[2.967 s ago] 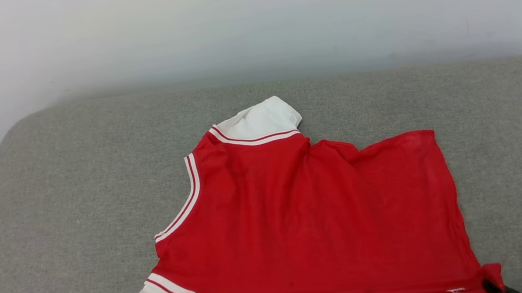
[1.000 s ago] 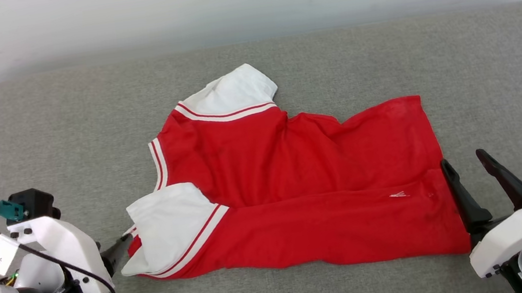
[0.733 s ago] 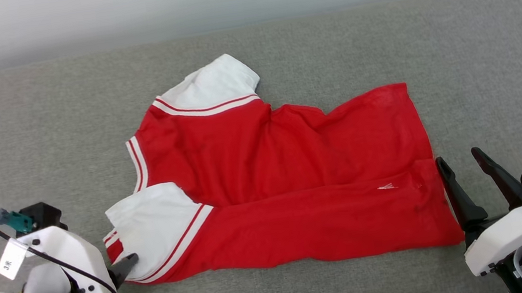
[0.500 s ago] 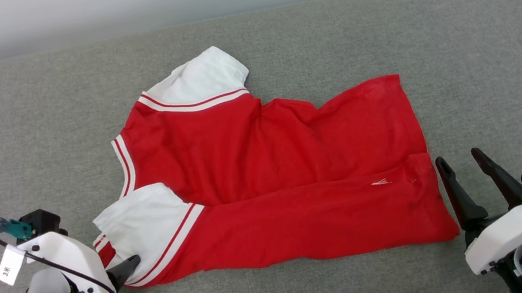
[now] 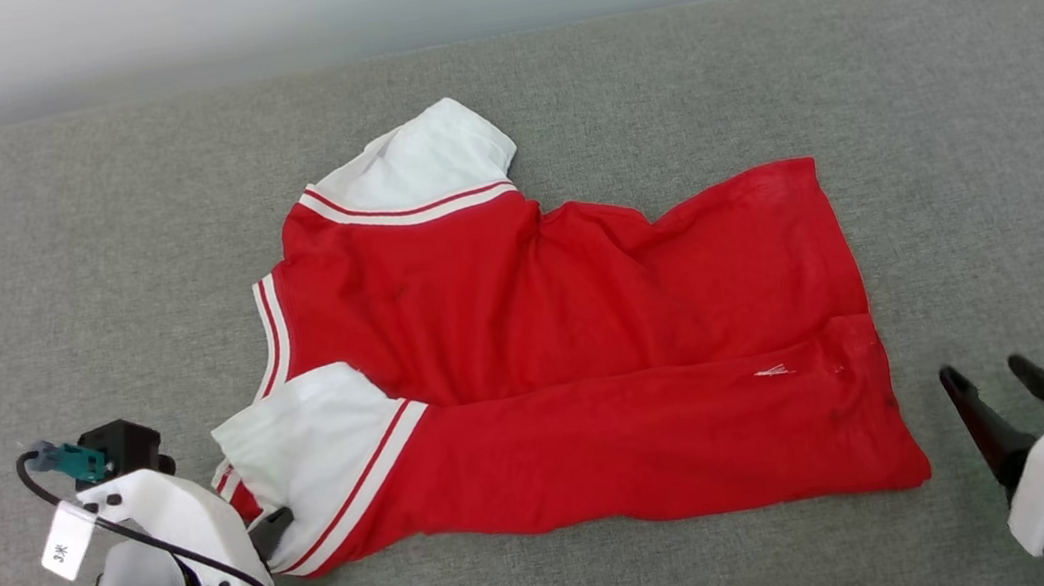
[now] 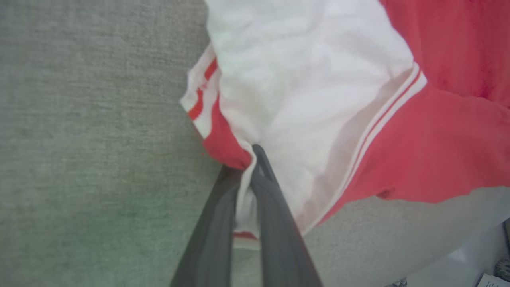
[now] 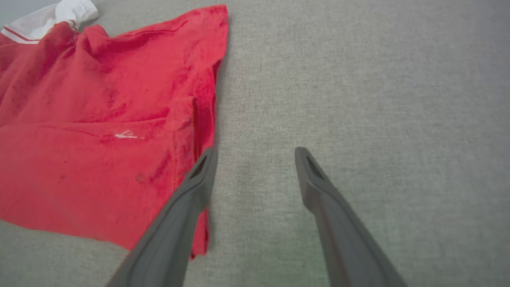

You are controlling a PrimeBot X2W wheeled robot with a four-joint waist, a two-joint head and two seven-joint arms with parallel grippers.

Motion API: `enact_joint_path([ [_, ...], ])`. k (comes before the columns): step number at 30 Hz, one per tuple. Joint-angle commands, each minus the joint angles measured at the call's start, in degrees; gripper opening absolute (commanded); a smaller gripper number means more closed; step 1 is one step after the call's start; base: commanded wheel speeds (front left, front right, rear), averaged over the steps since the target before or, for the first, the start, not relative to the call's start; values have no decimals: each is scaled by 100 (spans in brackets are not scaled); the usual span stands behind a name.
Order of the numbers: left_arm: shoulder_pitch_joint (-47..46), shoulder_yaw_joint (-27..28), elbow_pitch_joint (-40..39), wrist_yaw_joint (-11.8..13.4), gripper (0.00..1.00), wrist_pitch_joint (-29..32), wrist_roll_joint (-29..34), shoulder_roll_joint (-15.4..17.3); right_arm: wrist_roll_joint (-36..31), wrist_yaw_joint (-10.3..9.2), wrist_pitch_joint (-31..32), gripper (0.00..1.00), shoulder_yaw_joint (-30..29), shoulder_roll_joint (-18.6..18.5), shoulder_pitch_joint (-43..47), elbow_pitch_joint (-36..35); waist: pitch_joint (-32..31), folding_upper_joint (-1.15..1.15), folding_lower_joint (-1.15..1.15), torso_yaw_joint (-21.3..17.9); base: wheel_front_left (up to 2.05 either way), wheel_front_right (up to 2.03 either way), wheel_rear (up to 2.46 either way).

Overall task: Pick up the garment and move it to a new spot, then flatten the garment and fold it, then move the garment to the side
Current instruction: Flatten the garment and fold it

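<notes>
- garment [image 5: 591,355] lies roughly in the middle of the grey cushion [image 5: 71,241], spread sideways with the neck end to the robot's left and the hem [image 5: 882,387] to its right
- the near long edge looks turned up over the body as a band, with the near sleeve [image 5: 315,441] lying on top, so i'd say we're in the fold step, not the flattening one
- the far half is a bit rumpled around the middle and the far sleeve [image 5: 424,160] sticks out toward the back
- left end effector [image 5: 273,528] is clenched on the garment: in the left wrist view white sleeve cloth is pinched between the two fingers, right at the near left corner
- right end effector [image 5: 980,366] is spread wide and holds nothing; it sits low, just beside the near hem corner
- from the right wrist view one finger lines up with the hem edge, but i can't tell if it touches
- my guess for the next move: the right one has to slide onto that corner and pinch both layers of the thin fabric
- after that both ends would need to lift together, with the cloth kept taut between them so the fold line doesn't sag
- risk: grabbing only the top layer would peel the band open
</notes>
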Motion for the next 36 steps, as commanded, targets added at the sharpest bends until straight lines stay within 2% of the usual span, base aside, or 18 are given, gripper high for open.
enact_joint_path([
  [1,84,-31,-81,-20,0,-80,55,-40,63,-4,266,100,-25,-71,99,-41,-53,0,0,52,0,0,0],
  [4,148,-16,-328,40,0,-233,196,52,160,-4,973,100,-12,-170,148,-154,-82,0,0,123,0,0,0],
  [7,179,-33,-569,136,0,-282,294,74,227,-4,1422,100,122,-218,142,-289,-55,0,0,215,0,0,0],
  [13,130,-107,-896,235,0,-304,407,47,372,-4,1810,100,496,-207,-63,-138,82,0,0,369,0,0,0],
  [19,87,-138,-987,240,0,-348,454,17,571,-4,2235,100,839,-133,-114,546,181,0,0,450,0,0,0],
  [20,84,-133,-992,239,0,-363,452,11,586,-3,2292,89,874,-136,-120,635,190,0,0,455,0,0,0],
  [21,87,-110,-984,274,0,-384,463,5,628,-3,2313,35,897,-125,-130,686,197,0,0,458,0,0,0],
  [22,100,-110,-961,300,0,-398,482,14,670,-3,2352,0,915,-118,-145,746,196,0,0,456,0,0,0],
  [28,205,-92,-933,256,0,-552,472,-31,756,-4,2164,0,850,-242,-352,695,23,0,0,428,0,0,0],
  [36,587,-5,-1019,209,0,-949,435,-76,775,-4,1915,0,815,-403,-248,324,-536,0,0,415,0,0,0],
])
